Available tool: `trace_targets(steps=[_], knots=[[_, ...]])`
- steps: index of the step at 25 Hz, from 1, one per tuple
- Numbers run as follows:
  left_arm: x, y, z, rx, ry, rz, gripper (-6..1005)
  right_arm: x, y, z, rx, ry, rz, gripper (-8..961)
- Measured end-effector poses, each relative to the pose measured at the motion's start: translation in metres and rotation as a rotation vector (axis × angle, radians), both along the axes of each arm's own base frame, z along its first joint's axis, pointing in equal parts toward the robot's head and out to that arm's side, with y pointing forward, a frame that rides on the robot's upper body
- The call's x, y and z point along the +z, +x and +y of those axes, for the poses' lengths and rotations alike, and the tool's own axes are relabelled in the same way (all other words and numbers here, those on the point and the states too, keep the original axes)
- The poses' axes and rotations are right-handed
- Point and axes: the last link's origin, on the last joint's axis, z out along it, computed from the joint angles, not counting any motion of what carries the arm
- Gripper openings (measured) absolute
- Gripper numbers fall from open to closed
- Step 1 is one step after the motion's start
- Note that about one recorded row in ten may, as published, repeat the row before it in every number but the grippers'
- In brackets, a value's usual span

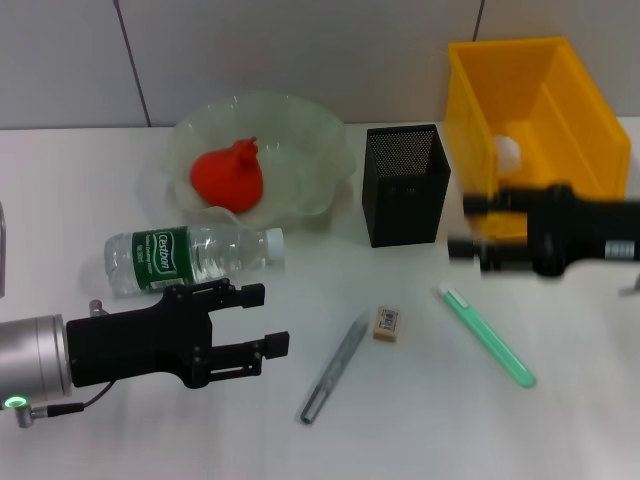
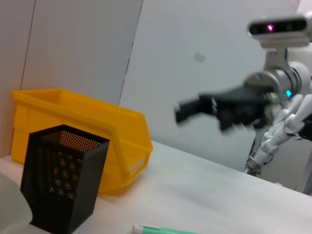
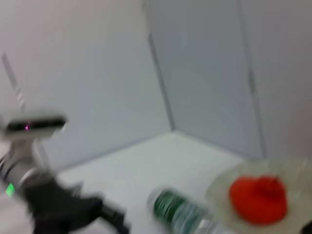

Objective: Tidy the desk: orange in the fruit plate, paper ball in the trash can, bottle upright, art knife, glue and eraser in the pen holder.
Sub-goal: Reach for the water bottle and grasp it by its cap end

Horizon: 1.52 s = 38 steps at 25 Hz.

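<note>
The orange lies in the pale green fruit plate. A clear bottle with a green label lies on its side in front of the plate. My left gripper hovers open just in front of the bottle, holding nothing. Beside the black mesh pen holder the yellow trash can holds a white paper ball. My right gripper, blurred, is open and empty in front of the trash can. On the table lie the grey art knife, the eraser and the green glue.
The left wrist view shows the pen holder, the trash can, the glue tip and the right gripper. In the right wrist view are the orange, the bottle and a wall corner behind.
</note>
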Motion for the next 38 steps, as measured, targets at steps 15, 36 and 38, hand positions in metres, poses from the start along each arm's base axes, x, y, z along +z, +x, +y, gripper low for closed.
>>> trace_targets(steps=[15,36,38], knots=[[0.003,-0.001,0.005,0.008,0.011,0.017,743,-0.034,0.031,-0.026,0.045,-0.012,-0.13,716],[0.002,-0.001,0.008,0.002,0.03,0.037,743,-0.034,0.035,-0.03,0.053,0.019,-0.11,716],[0.005,-0.001,0.009,0.004,0.031,0.035,743,-0.034,0.037,-0.032,0.053,0.025,-0.114,717]])
